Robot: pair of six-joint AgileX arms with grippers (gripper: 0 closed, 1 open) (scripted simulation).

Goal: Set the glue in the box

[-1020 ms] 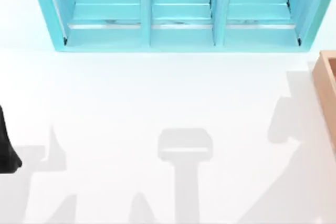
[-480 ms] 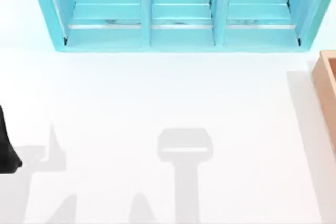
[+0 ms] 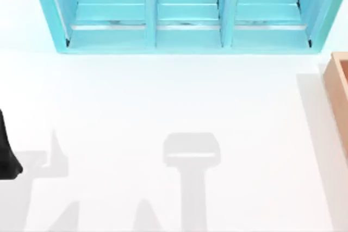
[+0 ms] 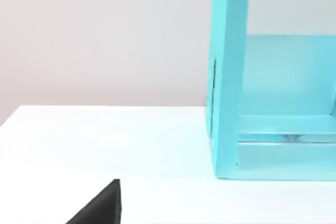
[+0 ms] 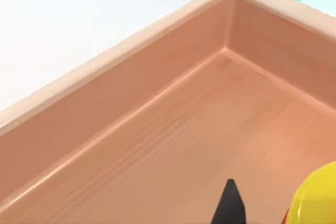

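Hanging over the open box (image 5: 157, 129), the right gripper (image 5: 229, 203) shows one dark fingertip low in its wrist view, with the yellow body of the glue (image 5: 315, 198) just beside it, toward four o'clock of that tip. Whether the fingers grip the bottle or stand apart from it cannot be told; only the one tip and a corner of the bottle are visible. The bottle's long axis cannot be read either. Glue sits above or on the tan floor, inside the thick walls, an inner corner off at twelve o'clock. Judgement: right arm is the working one, the placing step near its end. In the top view the box wall (image 3: 338, 96) stands at the table's three o'clock edge, the turquoise shelf unit (image 3: 187, 36) at twelve. The left gripper (image 3: 6, 156) is parked at nine o'clock, fingers not readable.
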